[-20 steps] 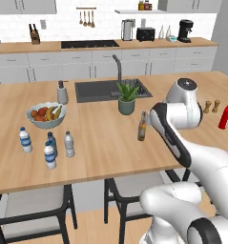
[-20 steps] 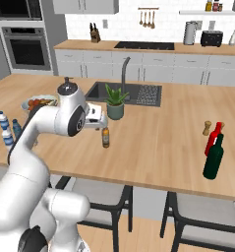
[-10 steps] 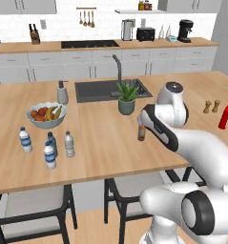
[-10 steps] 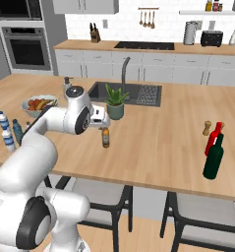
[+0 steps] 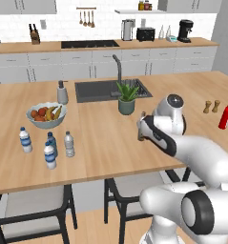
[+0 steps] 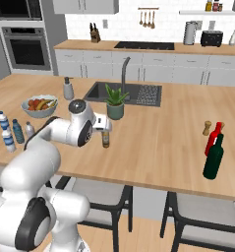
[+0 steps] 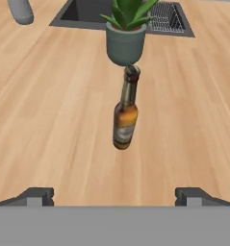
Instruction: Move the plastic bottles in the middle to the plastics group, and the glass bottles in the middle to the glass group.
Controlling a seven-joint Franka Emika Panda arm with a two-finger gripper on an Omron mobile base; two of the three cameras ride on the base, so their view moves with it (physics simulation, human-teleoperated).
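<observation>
The gripper (image 7: 114, 194) hangs low over the wooden island (image 5: 106, 147) with its two fingertips (image 7: 37, 194) spread wide and nothing between them, aimed at the amber glass bottle (image 7: 125, 111), which stands upright and apart from the tips on bare wood. In the right base view this bottle (image 6: 105, 139) sits just beyond the hand, near the middle of the island and some way back from its front edge. Directly behind it, close by, stands a potted plant (image 7: 126, 32) at the front lip of the sink (image 5: 108, 89), so the room behind the bottle is tight, while the wood to either side of it lies open. Toward the island's right end, the red bottle (image 6: 214, 138) and dark green bottle (image 6: 214, 157) stand close together with a wooden shaker (image 6: 206, 128) just behind them. At the left end, well apart from the amber bottle, four small water bottles (image 5: 50, 145) cluster in front of a fruit bowl (image 5: 46, 114), and a grey soap dispenser (image 5: 62, 92) stands beside the sink.
</observation>
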